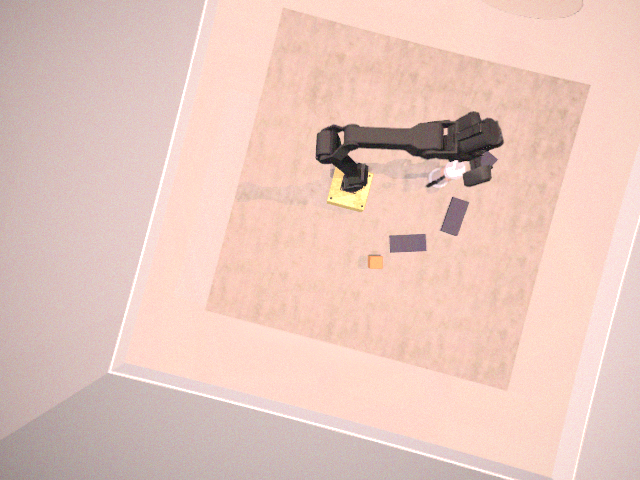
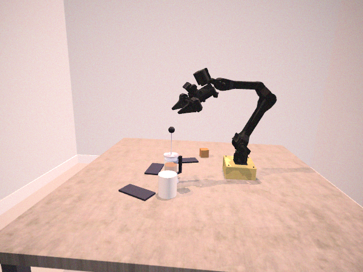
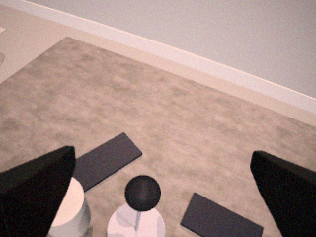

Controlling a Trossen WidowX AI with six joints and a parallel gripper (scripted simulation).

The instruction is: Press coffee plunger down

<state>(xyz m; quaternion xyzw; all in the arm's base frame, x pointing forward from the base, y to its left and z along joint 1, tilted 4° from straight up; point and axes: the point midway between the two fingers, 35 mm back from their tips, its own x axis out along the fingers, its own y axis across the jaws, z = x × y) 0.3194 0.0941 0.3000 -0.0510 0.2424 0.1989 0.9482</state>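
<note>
In the exterior view the coffee press (image 2: 171, 160) is seen upright on the counter (image 2: 205, 211), just behind a white cylinder (image 2: 167, 184), with its plunger knob (image 2: 171, 129) raised high on its rod and the hand (image 2: 183, 106) held well above the knob, apart from it. The wrist view adds what is lost there: the fingers are spread wide with nothing between them, the knob (image 3: 142, 193) framed below. From the top, the press (image 1: 454, 169) is probably the pale shape beside the wrist, largely hidden.
</note>
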